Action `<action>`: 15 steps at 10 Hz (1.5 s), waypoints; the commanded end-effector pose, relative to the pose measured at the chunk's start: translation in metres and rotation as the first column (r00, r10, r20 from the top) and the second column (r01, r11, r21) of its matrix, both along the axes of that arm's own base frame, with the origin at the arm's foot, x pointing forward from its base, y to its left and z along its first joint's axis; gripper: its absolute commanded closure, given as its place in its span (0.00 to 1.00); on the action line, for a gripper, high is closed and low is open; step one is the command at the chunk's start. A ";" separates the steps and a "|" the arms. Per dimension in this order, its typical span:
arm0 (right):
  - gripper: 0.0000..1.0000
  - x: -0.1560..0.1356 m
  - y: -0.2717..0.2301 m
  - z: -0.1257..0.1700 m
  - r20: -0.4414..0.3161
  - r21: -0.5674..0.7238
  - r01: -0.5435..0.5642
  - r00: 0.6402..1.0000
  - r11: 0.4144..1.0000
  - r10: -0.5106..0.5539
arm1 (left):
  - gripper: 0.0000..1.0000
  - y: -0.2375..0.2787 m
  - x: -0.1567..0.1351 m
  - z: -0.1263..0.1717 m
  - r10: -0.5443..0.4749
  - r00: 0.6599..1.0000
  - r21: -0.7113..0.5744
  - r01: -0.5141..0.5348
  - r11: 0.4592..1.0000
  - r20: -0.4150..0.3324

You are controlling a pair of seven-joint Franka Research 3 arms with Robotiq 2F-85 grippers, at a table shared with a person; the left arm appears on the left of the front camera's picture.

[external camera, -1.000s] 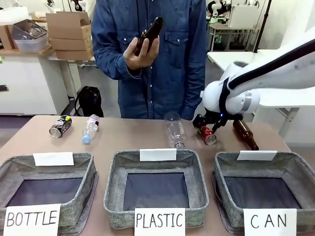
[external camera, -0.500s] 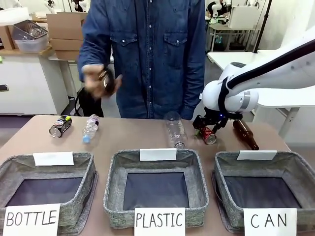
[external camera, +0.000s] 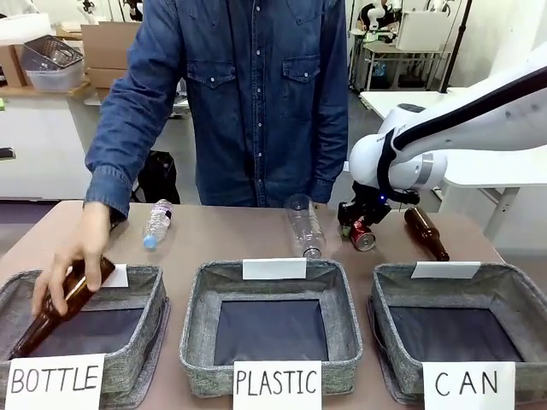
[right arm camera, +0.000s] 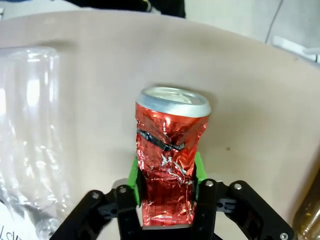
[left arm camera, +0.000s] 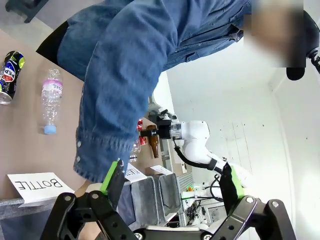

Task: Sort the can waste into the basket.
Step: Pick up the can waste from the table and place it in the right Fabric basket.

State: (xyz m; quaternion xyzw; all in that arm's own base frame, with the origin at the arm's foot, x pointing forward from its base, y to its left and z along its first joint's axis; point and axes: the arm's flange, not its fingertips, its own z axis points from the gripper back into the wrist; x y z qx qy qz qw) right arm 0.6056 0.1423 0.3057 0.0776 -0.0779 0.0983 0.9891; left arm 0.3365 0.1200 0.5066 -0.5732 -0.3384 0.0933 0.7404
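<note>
Fingers (right arm camera: 198,172) of the right gripper (right arm camera: 167,175) are closing their green pads around the red can (right arm camera: 170,145), low on its crumpled body, and the grip is not yet clamped on it. The can is likely very light, thin-walled and already dented. It would buckle further under a hard squeeze, and its glossy skin may slip. A moderate hold across the middle of the body seems safer than one at the silver rim.

It sits at the far right of the table (external camera: 222,243), between a clear plastic bottle (external camera: 303,224) on its left and a brown glass bottle (external camera: 426,232) on its right. The CAN basket (external camera: 523,282) stands near right, just this side of it.

The dark can (left arm camera: 11,75) lies far left. The left gripper (left arm camera: 172,172) hangs with fingers wide apart, empty. A person's hand (external camera: 77,260) holds another brown bottle at the BOTTLE basket (external camera: 154,295).
</note>
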 end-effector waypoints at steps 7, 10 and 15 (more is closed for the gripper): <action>1.00 -0.003 -0.008 0.021 0.003 -0.007 0.021 1.000 1.000 -0.021 | 0.00 -0.002 0.001 -0.001 -0.001 1.000 -0.007 0.001 1.000 0.031; 1.00 -0.008 -0.009 0.033 -0.021 -0.025 0.022 1.000 0.999 -0.022 | 0.00 -0.002 0.001 -0.001 -0.001 1.000 -0.007 0.001 1.000 0.031; 1.00 -0.194 -0.106 0.177 -0.029 0.054 -0.259 0.965 0.964 0.261 | 0.00 -0.002 0.001 -0.001 -0.001 1.000 -0.007 0.001 1.000 0.031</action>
